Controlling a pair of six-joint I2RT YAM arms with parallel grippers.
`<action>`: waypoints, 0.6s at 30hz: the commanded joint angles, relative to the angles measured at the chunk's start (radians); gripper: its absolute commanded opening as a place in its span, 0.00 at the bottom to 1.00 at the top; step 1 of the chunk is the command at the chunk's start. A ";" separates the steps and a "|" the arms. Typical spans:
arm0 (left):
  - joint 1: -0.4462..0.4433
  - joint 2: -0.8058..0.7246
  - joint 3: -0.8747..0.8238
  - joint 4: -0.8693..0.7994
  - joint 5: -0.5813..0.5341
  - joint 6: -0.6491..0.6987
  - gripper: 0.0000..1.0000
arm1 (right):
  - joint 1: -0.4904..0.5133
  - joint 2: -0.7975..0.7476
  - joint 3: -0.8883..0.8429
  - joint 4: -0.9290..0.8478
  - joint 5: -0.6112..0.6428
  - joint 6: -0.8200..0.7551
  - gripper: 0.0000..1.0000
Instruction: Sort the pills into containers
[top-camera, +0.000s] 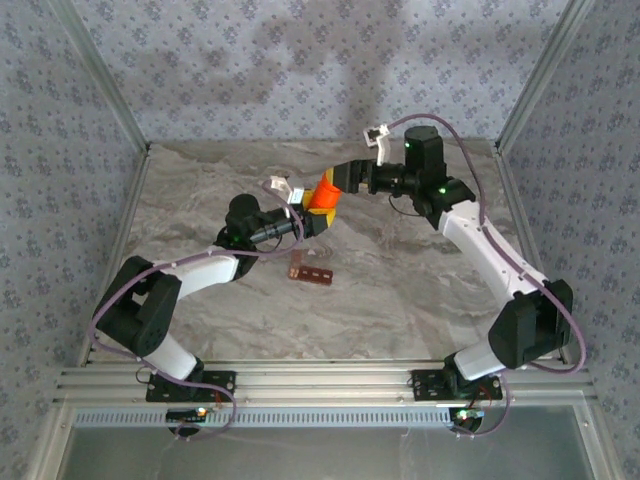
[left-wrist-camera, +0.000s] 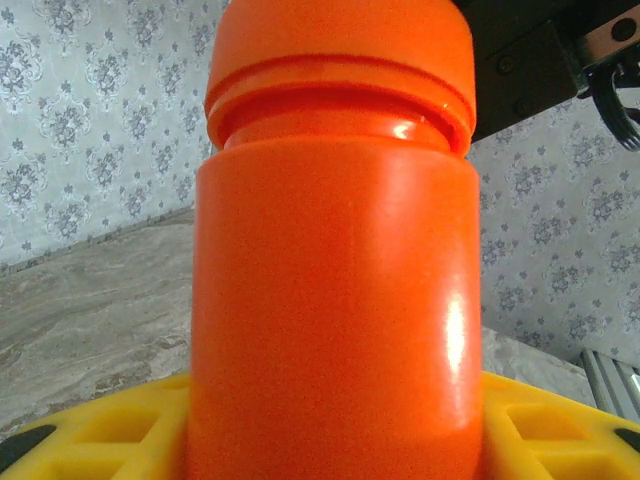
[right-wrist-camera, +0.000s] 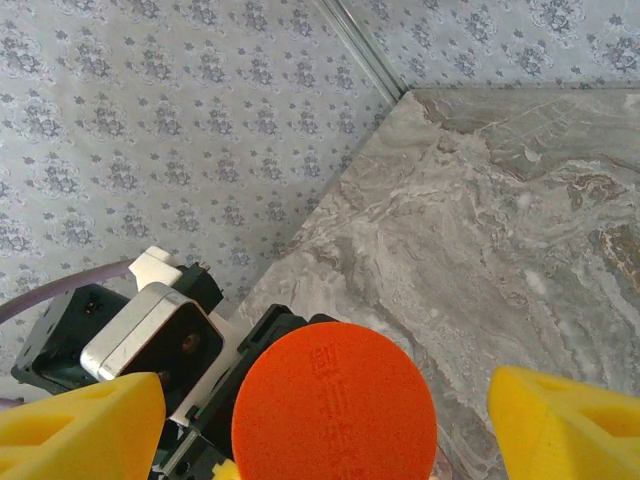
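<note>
An orange bottle (top-camera: 322, 195) with its cap (right-wrist-camera: 335, 400) on is held up above the middle of the table. My left gripper (top-camera: 312, 212) is shut on the bottle's body (left-wrist-camera: 335, 300), with yellow fingers (left-wrist-camera: 90, 430) pressed to both sides. My right gripper (top-camera: 340, 182) faces the cap end-on and is open; its yellow fingers (right-wrist-camera: 80, 425) stand either side of the cap with gaps. The containers (top-camera: 312, 274), a dark red-brown strip, lie on the table just below the bottle. Pills are out of view.
The marble table top (top-camera: 400, 290) is walled by patterned panels (top-camera: 300, 70) at the back and sides. The left wrist camera housing (right-wrist-camera: 140, 340) sits close behind the cap. A metal rail (top-camera: 320, 385) runs along the near edge.
</note>
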 joint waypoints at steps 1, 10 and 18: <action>-0.006 -0.011 0.029 0.057 0.004 -0.005 0.00 | 0.008 0.009 0.034 -0.029 0.001 -0.027 0.85; -0.005 -0.014 0.028 0.049 0.005 0.002 0.00 | 0.019 0.024 0.033 -0.038 -0.026 -0.024 0.79; -0.005 -0.017 0.024 0.046 0.005 0.011 0.00 | 0.022 0.037 0.040 -0.045 -0.036 -0.026 0.54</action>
